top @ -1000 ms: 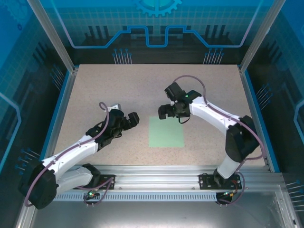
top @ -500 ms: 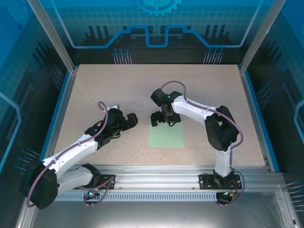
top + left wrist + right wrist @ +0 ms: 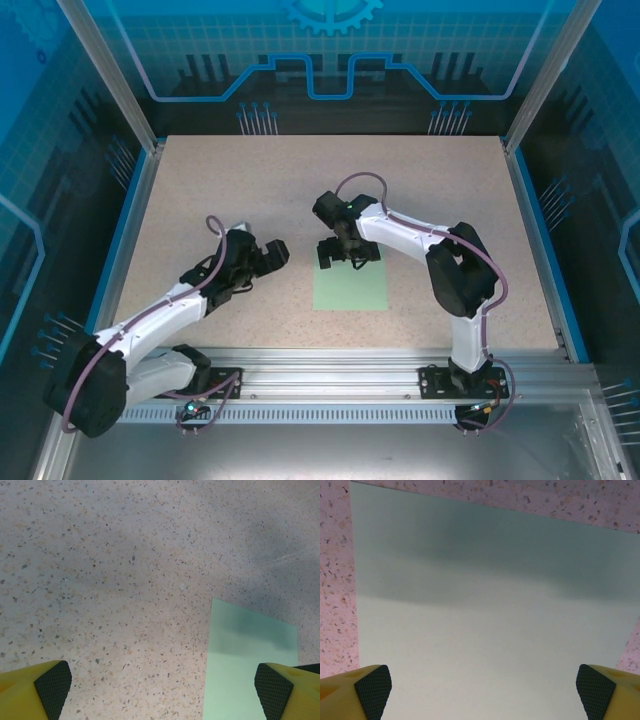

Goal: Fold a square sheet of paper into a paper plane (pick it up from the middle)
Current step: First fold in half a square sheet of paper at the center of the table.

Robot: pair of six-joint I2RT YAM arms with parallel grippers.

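The square sheet of paper (image 3: 352, 285) lies flat and unfolded on the speckled table, pale mint green. My right gripper (image 3: 340, 253) hangs over its far edge, jaws wide open. In the right wrist view the sheet (image 3: 490, 610) spreads between the two yellow fingertips (image 3: 370, 687), with nothing gripped. My left gripper (image 3: 270, 255) stands open a little left of the sheet, above bare table. From the left wrist the sheet's corner (image 3: 247, 660) shows at lower right, near the right fingertip (image 3: 280, 692).
Blue rails (image 3: 128, 235) border the table (image 3: 230, 190) on the left and right, and an aluminium rail (image 3: 330, 365) runs along the near edge. Bare tabletop lies beyond and to both sides of the sheet.
The right arm has swung left and folded in, bringing its gripper down over the sheet's far edge. The left arm has barely moved.
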